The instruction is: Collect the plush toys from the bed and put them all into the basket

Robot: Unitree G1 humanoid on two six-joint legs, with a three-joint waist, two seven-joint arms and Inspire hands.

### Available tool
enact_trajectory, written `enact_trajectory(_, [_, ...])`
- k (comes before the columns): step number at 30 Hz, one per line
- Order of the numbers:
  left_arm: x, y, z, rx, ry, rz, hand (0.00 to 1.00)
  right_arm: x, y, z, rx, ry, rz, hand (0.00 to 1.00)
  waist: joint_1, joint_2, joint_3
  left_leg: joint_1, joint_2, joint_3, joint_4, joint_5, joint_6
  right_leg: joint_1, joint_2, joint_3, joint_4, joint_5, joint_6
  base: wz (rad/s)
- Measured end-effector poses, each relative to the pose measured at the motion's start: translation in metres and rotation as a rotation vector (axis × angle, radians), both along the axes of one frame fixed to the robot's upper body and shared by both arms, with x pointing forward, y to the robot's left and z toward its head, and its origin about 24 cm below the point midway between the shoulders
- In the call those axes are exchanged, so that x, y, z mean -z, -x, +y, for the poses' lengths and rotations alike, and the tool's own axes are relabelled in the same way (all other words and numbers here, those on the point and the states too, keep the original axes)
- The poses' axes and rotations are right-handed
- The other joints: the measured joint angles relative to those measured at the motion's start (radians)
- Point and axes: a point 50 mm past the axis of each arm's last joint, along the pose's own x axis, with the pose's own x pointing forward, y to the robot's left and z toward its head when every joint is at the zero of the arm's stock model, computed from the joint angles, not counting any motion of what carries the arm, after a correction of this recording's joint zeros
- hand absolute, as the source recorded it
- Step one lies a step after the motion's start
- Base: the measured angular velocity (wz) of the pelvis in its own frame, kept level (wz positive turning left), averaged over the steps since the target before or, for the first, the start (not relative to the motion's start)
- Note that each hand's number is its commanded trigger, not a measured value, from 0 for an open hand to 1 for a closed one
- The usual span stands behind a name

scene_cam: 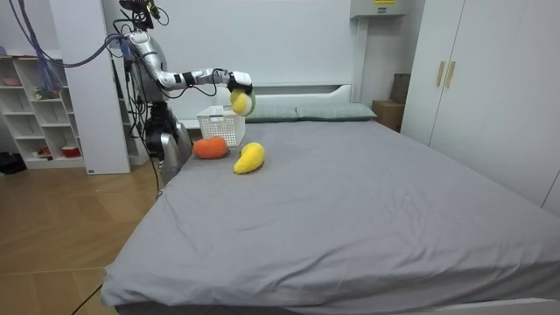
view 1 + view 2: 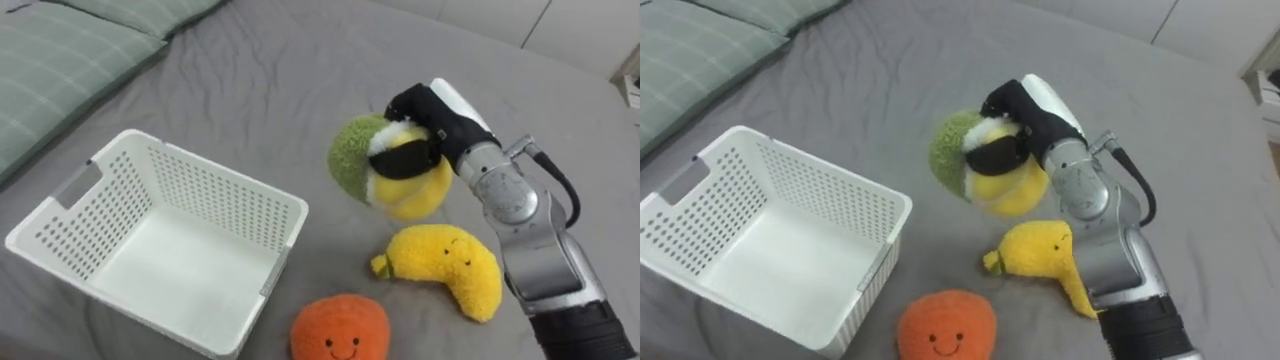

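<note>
My right hand [image 2: 425,125] [image 2: 1020,115] is shut on a yellow-and-green plush toy [image 2: 390,168] [image 2: 985,165] and holds it in the air above the grey bed [image 2: 260,70], to the right of the white basket [image 2: 120,235] [image 2: 720,220]. A yellow banana plush [image 2: 450,268] [image 2: 1040,255] lies on the bed below the held toy. An orange round plush with a smile [image 2: 340,328] [image 2: 945,325] lies near the basket's right corner. In the room view I stand at the bed's side with the right arm stretched out and the toy [image 1: 242,102] above the bed.
The basket is empty. Green striped pillows [image 2: 70,50] lie at the upper left, at the head of the bed. A white shelf unit [image 1: 35,109] and wardrobe doors [image 1: 490,87] stand around the bed in the room view.
</note>
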Motion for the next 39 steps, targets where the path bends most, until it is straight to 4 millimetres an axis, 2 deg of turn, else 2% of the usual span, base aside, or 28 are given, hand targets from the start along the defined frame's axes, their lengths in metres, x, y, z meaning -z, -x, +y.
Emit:
enact_trajectory(8, [-0.001,-0.006,-0.002,0.022,0.000,-0.008,0.00,-0.015,-0.007,0.015,-0.056,0.004,-0.043,1.00,0.043,0.003,0.0025,-0.022,-0.014,-0.048,0.004,0.013,0.000,-0.002,-0.008,-0.047,-0.001,0.000,0.000,0.17])
enact_trajectory(12, [-0.002,-0.007,0.001,0.023,-0.007,-0.005,0.00,-0.017,-0.007,0.034,-0.097,0.023,-0.065,1.00,0.080,0.001,0.0014,-0.026,-0.013,-0.050,0.004,0.014,-0.001,-0.007,-0.008,-0.050,0.000,0.000,0.000,0.02])
enact_trajectory(17, [-0.003,-0.011,0.002,0.030,-0.017,-0.009,0.00,-0.026,-0.008,0.050,-0.156,0.035,-0.090,1.00,0.106,-0.012,-0.0015,-0.040,-0.016,-0.060,0.007,0.016,0.000,-0.015,-0.011,-0.062,0.001,0.000,0.000,0.07])
enact_trajectory(23, [-0.007,-0.022,0.003,0.051,-0.025,-0.046,0.00,-0.040,-0.011,0.063,-0.205,0.051,-0.134,1.00,0.109,-0.015,-0.0002,-0.048,-0.021,-0.080,0.008,0.019,-0.002,-0.015,-0.012,-0.081,0.000,0.000,0.001,0.09])
enact_trajectory(24, [-0.007,-0.023,0.003,0.053,-0.026,-0.047,0.00,-0.040,-0.010,0.066,-0.215,0.055,-0.133,0.78,0.109,-0.015,0.0008,-0.049,-0.021,-0.080,0.008,0.019,-0.002,-0.016,-0.013,-0.082,0.001,0.000,0.001,0.00])
enact_trajectory(26, [-0.008,-0.025,0.004,0.063,-0.030,-0.047,0.00,-0.038,-0.009,0.070,-0.234,0.057,-0.122,0.09,0.108,-0.014,0.0029,-0.051,-0.021,-0.081,0.008,0.020,-0.002,-0.016,-0.013,-0.083,0.001,0.000,0.001,0.00])
enact_trajectory(27, [-0.008,-0.026,0.004,0.073,-0.031,-0.047,0.00,-0.037,-0.008,0.074,-0.244,0.052,-0.117,0.00,0.108,-0.014,0.0035,-0.052,-0.021,-0.081,0.008,0.020,-0.002,-0.018,-0.013,-0.083,0.001,0.000,0.001,0.00])
enact_trajectory(32, [-0.008,-0.027,0.004,0.076,-0.033,-0.048,0.00,-0.032,-0.004,0.086,-0.285,0.056,-0.101,0.00,0.112,-0.011,0.0065,-0.052,-0.022,-0.082,0.007,0.020,-0.001,-0.018,-0.013,-0.084,0.000,0.000,0.001,0.00])
enact_trajectory(39, [-0.006,-0.023,0.003,0.089,-0.032,-0.026,0.00,-0.020,-0.005,0.089,-0.295,0.081,-0.055,0.00,0.114,-0.009,0.0112,-0.054,-0.027,-0.100,0.007,0.027,-0.002,-0.016,-0.016,-0.102,-0.001,0.000,0.001,0.07])
